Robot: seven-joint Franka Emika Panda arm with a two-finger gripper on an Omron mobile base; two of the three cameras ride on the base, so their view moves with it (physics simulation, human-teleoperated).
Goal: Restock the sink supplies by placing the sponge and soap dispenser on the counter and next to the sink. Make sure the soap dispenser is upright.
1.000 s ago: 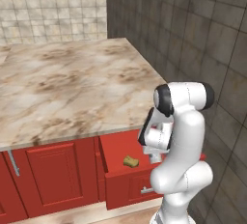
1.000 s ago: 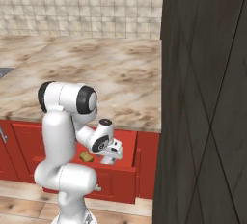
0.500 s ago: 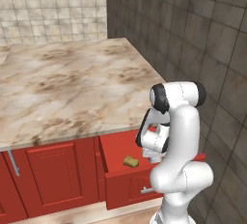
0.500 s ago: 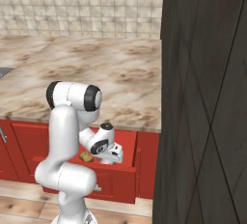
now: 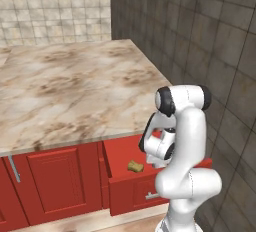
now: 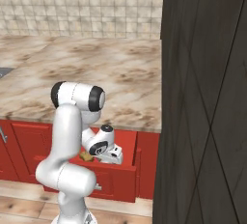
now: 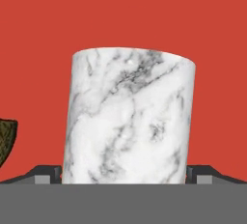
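My gripper (image 7: 123, 177), jaws spread wide, straddles soap dispenser (image 7: 129, 117) inside open red drawer (image 5: 131, 190); sponge (image 5: 135, 166) lies beside it. Risk: off-centre squeeze could tip bottle or snag drawer wall.

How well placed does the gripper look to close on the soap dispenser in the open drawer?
Probably yes: the gripper is open, its fingertips flanking the soap dispenser, with nothing else between them. The sponge lies off to one side.
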